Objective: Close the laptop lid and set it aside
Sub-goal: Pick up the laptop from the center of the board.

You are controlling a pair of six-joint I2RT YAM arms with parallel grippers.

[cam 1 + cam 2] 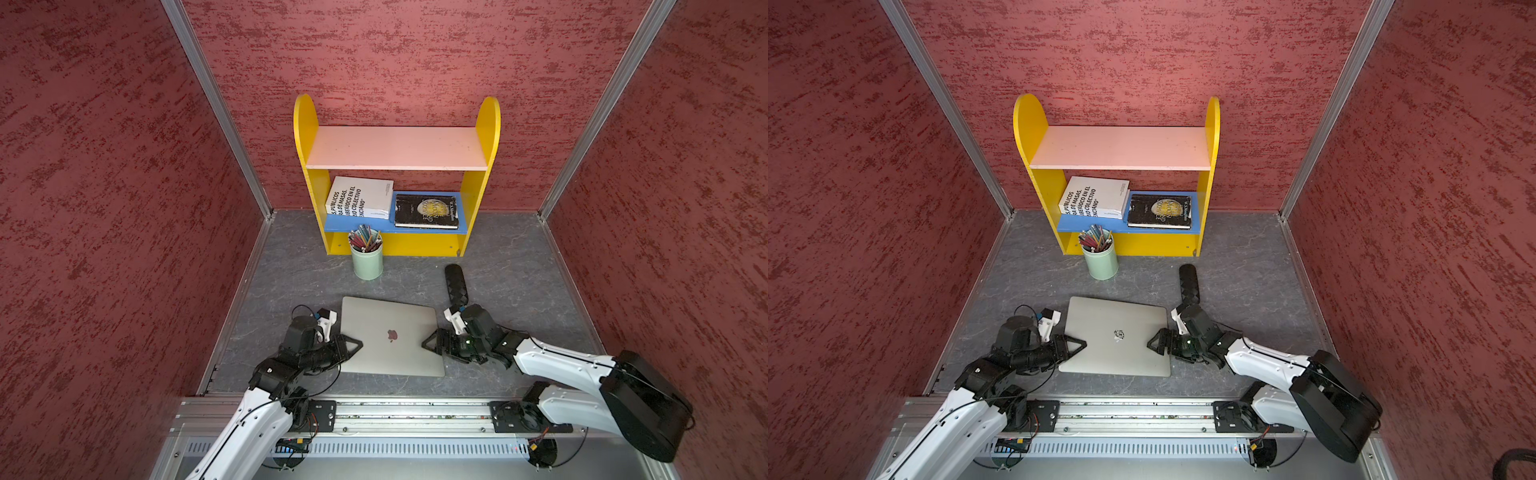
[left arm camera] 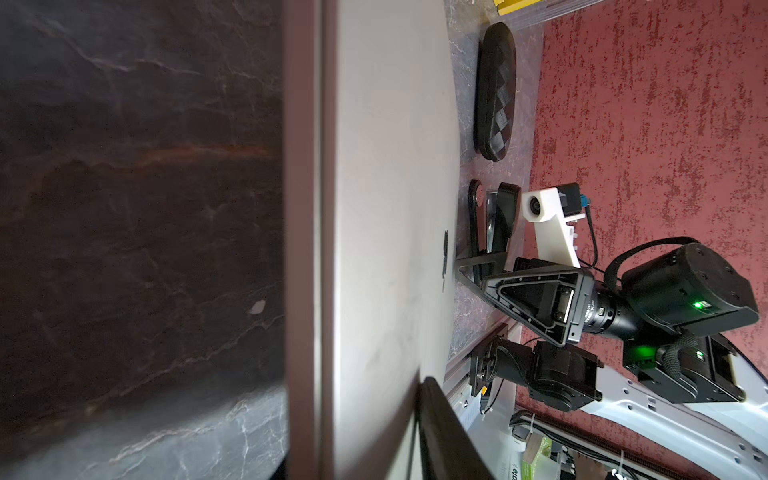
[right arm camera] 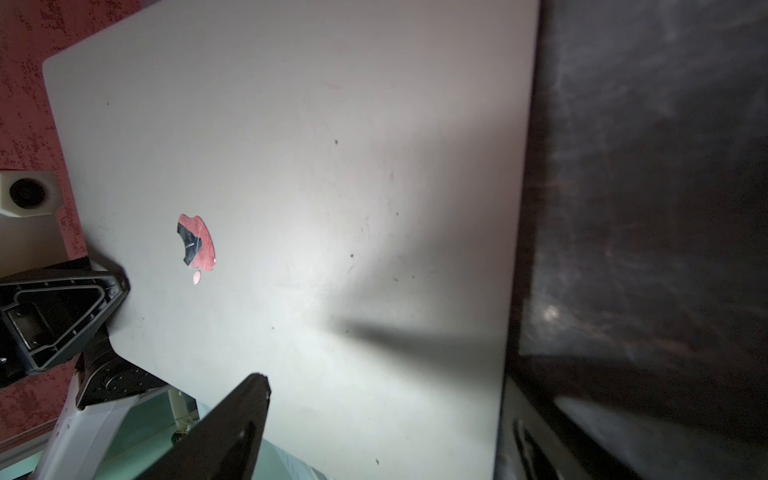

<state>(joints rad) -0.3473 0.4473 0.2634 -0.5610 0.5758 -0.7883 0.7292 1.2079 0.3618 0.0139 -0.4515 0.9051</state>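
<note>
Silver laptop (image 1: 392,336) lies shut; right claw (image 1: 428,345) gapes wide at its edge.

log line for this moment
silver lid shut | silver-grey aluminium laptop flat, not set aside | left gripper at left edge, grip unclear | right gripper open at right edge

Both top views are lit from above, with a pink glow on the back wall (image 1: 395,62) and lines splayed by a wide lens. In the right wrist view, glare and a long shadow are seen on the lid (image 3: 311,187); the table (image 3: 644,208) is dim and blurred. The laptop's (image 2: 307,208) edge is defocused in the left wrist view.
</note>
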